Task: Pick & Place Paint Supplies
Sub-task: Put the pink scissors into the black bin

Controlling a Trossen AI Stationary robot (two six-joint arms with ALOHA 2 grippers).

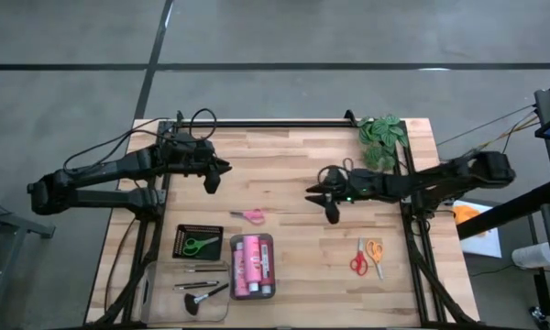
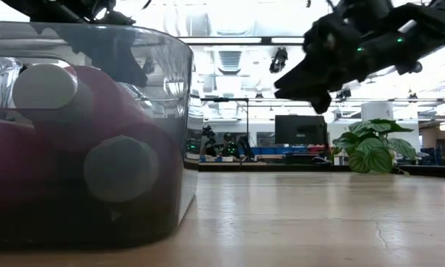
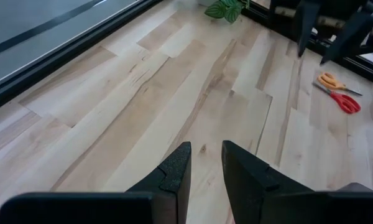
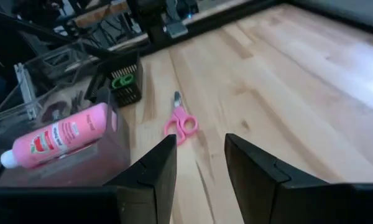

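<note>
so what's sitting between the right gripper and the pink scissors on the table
Nothing. In the high view only bare wood separates the right gripper from the pink scissors, and the right wrist view shows the same bare stretch up to the scissors.

High cam looks straight down on the whole table (image 1: 293, 174); low cam sits at tabletop level right against the clear tray (image 2: 96, 133), facing across to the plant (image 2: 371, 152) & room behind. Left wrist cam faces across bare wood twd the red/orange scissors (image 3: 340, 92); right wrist cam faces the pink scissors (image 4: 181, 123) & tray, both also seen from above.
</note>
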